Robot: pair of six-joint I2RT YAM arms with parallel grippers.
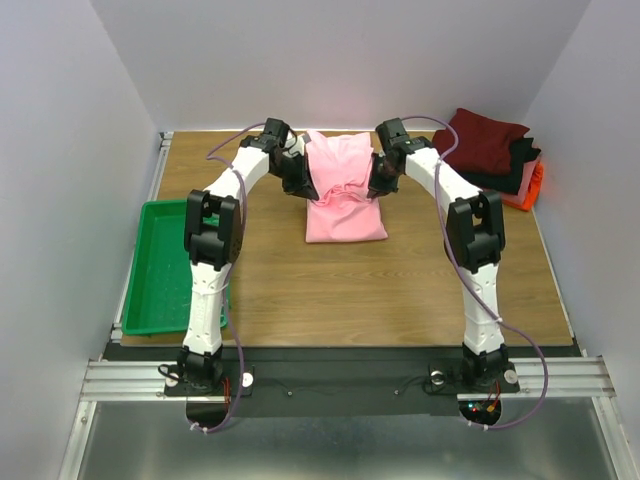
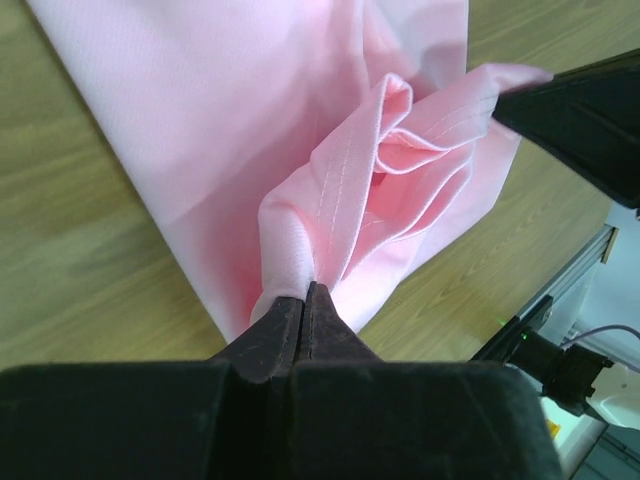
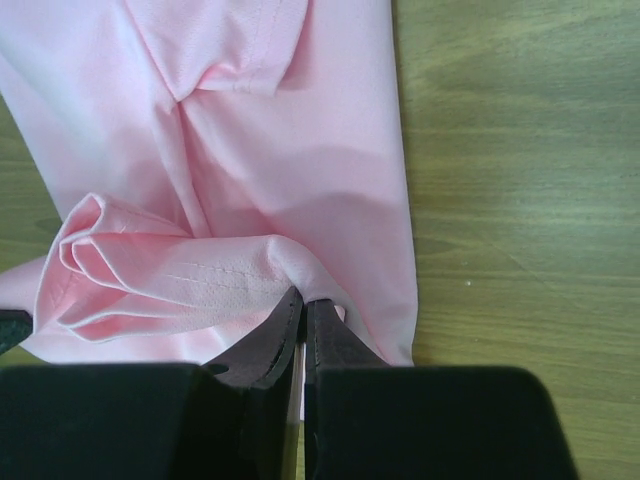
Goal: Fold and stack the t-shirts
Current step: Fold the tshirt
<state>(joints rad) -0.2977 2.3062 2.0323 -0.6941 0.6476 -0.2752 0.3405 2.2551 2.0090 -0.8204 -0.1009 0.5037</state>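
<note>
Nearest, left claw [image 2: 308, 300] and right claw [image 3: 303, 310], each pinching bunched hem of pink t-shirt [image 1: 345, 215] at middle of tabletop [image 1: 400, 275]. Looks partway folded: narrowed lengthwise, not yet halved. Afterwards, onto stack [image 1: 490, 140] of folded t-shirts, far right.

pink t-shirt [image 1: 345, 195] at centre of bench [image 1: 400, 290]: long flat rectangle, middle bunched into raised folds. Far right, folded stack: dark red t-shirt [image 1: 487, 140] on top, black t-shirt [image 1: 510, 172] under, orange-red t-shirt [image 1: 535, 185] lowest.
</note>
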